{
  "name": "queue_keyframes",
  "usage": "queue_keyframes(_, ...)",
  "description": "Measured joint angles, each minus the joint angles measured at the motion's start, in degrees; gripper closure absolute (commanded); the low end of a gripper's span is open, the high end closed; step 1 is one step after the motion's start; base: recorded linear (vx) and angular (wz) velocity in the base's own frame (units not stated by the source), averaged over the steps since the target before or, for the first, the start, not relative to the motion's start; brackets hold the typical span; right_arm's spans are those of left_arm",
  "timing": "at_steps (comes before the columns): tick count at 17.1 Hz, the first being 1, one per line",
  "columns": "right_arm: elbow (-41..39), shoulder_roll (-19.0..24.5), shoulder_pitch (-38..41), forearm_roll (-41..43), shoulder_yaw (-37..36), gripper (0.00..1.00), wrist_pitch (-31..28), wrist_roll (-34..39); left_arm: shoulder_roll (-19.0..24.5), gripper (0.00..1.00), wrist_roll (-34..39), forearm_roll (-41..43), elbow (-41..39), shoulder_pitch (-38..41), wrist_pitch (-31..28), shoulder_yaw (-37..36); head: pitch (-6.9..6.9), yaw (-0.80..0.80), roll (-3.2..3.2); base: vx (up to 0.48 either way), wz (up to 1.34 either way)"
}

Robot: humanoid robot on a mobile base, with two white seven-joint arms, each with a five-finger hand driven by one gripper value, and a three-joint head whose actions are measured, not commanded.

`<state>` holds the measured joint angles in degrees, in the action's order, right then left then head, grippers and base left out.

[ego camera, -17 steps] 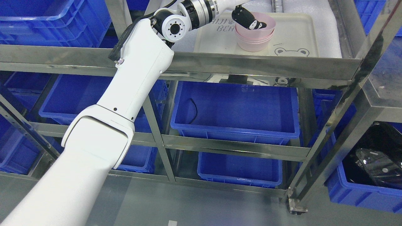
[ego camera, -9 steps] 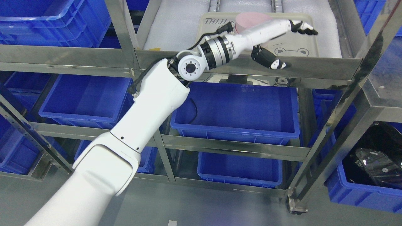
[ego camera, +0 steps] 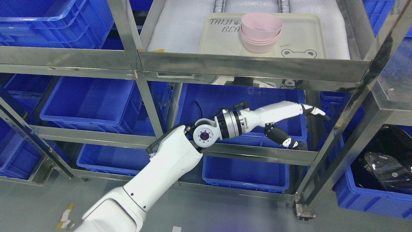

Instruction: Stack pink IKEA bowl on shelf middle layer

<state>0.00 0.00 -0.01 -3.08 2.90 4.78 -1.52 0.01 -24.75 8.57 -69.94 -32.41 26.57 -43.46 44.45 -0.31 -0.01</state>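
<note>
pink bowls (ego camera: pixel 260 32) stacked, left hand (ego camera: pixel 289 124) well below

I note the stacked bowls (ego camera: pixel 260 32) standing on a tray (ego camera: pixel 299 32), which lies on the shelf (ego camera: pixel 251 66). Below the shelf sits a bin (ego camera: pixel 244 112), with another bin (ego camera: pixel 246 172) beneath it. My left hand (ego camera: pixel 289 124) hangs in front of the upper bin, well below the bowls.

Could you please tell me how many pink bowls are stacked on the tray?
3, judging by rims: all nested in one stack of pink bowls on the cream tray; more could be hidden inside.
</note>
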Motion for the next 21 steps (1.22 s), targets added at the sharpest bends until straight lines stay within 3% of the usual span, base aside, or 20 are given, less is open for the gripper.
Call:
queue_keyframes(5,0.00,0.00,0.01,0.00,0.00,0.00,0.00,0.00,0.00,0.01,4.97,-0.20,0.08,12.52,0.36,7.19,0.00,0.00,0.00,0.000,0.00)
queue_keyframes(7,0.00,0.00,0.01,0.00,0.00,0.00,0.00,0.00,0.00,0.00,9.56,-0.32,1.08,16.10,0.57,10.46,0.00,0.00,0.00,0.000,0.00)
queue_keyframes(11,0.00,0.00,0.01,0.00,0.00,0.00,0.00,0.00,-0.01,0.01,27.60,-1.14,2.49,20.41,-2.34,15.37,0.00,0.00,0.00,0.000,0.00)
queue_keyframes(13,0.00,0.00,0.01,0.00,0.00,0.00,0.00,0.00,-0.01,0.01,32.18,-1.69,2.76,21.58,-3.67,17.19,0.00,0.00,0.00,0.000,0.00)
queue_keyframes(21,0.00,0.00,0.01,0.00,0.00,0.00,0.00,0.00,-0.01,0.01,34.38,-6.84,0.99,23.37,-10.67,22.00,0.00,0.00,0.00,0.000,0.00)
